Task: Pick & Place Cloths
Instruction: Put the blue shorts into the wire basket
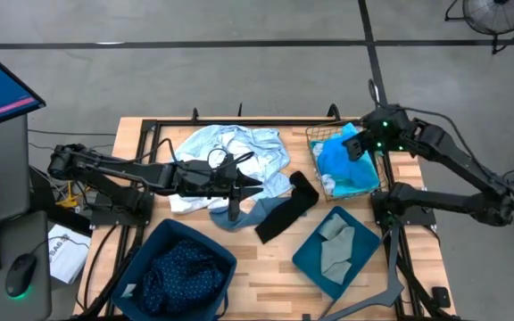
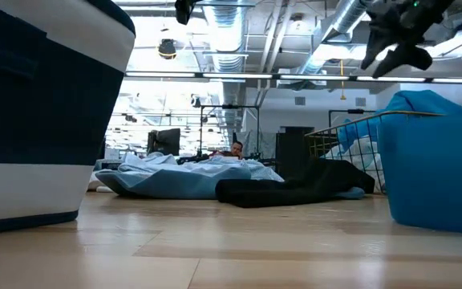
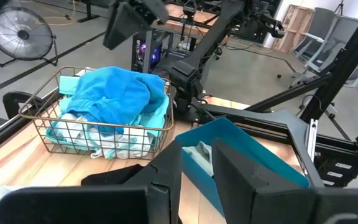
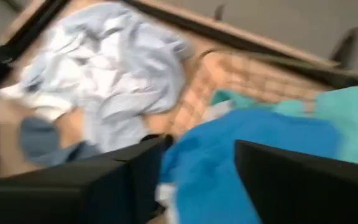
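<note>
A pale blue and white cloth pile (image 1: 230, 152) lies spread at the table's far middle. A grey-blue cloth (image 1: 239, 216) and a black cloth (image 1: 288, 209) lie beside it. Bright blue and turquoise cloths (image 1: 346, 162) fill the wire basket (image 3: 48, 118). My right gripper (image 1: 355, 147) hovers open above them (image 4: 201, 168), clear of the blue cloth in the low view (image 2: 395, 56). My left gripper (image 1: 250, 189) is raised over the grey-blue cloth with a narrow gap between its fingers (image 3: 196, 180), holding nothing.
A dark-teal bin (image 1: 150, 245) at the near left holds a navy dotted cloth (image 1: 181, 267). A second teal bin (image 1: 306, 259) at the near right holds a grey cloth (image 1: 335, 245). A black frame (image 1: 239, 122) runs along the far edge. Bare wood lies between the bins.
</note>
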### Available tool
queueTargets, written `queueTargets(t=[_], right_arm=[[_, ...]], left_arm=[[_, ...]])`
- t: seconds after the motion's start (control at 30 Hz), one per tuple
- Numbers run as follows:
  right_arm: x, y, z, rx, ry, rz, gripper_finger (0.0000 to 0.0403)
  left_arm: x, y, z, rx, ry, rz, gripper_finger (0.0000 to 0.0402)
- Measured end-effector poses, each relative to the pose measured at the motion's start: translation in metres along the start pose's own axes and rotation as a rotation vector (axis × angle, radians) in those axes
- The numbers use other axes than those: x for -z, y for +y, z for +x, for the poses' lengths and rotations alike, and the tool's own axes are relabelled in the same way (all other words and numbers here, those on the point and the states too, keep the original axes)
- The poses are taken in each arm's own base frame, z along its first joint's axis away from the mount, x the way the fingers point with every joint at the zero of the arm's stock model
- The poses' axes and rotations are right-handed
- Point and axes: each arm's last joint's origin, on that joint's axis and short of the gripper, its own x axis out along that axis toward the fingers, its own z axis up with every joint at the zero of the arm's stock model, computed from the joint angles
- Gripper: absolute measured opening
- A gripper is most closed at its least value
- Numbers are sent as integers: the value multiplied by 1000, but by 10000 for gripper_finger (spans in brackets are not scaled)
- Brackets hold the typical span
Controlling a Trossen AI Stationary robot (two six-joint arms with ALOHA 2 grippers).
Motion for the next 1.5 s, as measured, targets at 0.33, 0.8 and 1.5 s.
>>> queueTargets(t=[0.33, 0.8, 1.5], right_arm=[[42, -5, 40, 92, 238, 14, 18], [98, -21, 116, 194, 428, 26, 3], [17, 27, 62, 36, 335, -169, 30]], left_arm=[[0, 0, 0, 0, 3, 1, 72], [0, 4, 1, -12, 4, 2, 72], [15, 7, -1, -60, 161, 177, 130]])
